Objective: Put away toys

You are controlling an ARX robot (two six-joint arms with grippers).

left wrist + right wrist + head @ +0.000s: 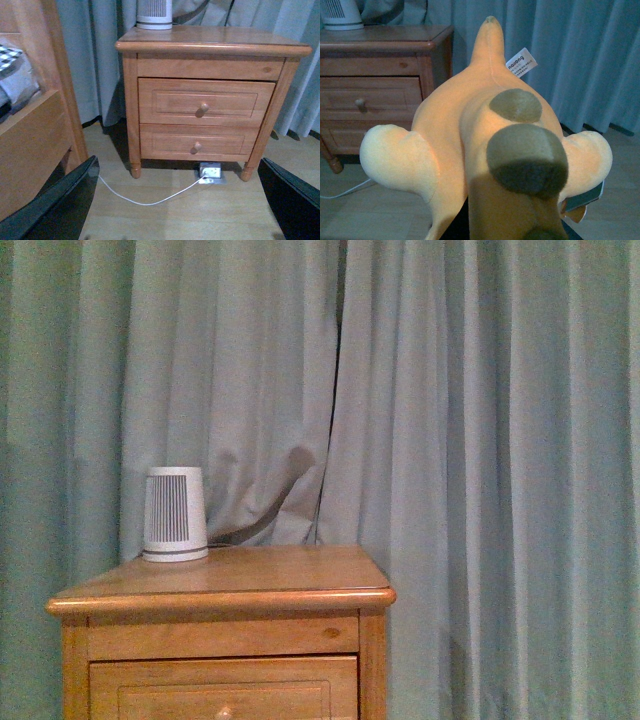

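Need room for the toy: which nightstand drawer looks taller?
The upper drawer, directly under the tabletop; its front is taller than that of the lower drawer.

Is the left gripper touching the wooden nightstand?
Apart. In the left wrist view, bare floor shows between the open left gripper and the nightstand, which stands farther back.

1. A wooden nightstand (210, 50) stands before blue-grey curtains (95, 60), with two drawers (165, 102), each bearing a round knob.
2. A white slatted appliance (154, 14) sits on top.
3. A white cable (145, 201) crosses the floor to a socket (210, 173) beneath.
4. The left gripper (178, 167) has its dark fingers (70, 200) spread wide.
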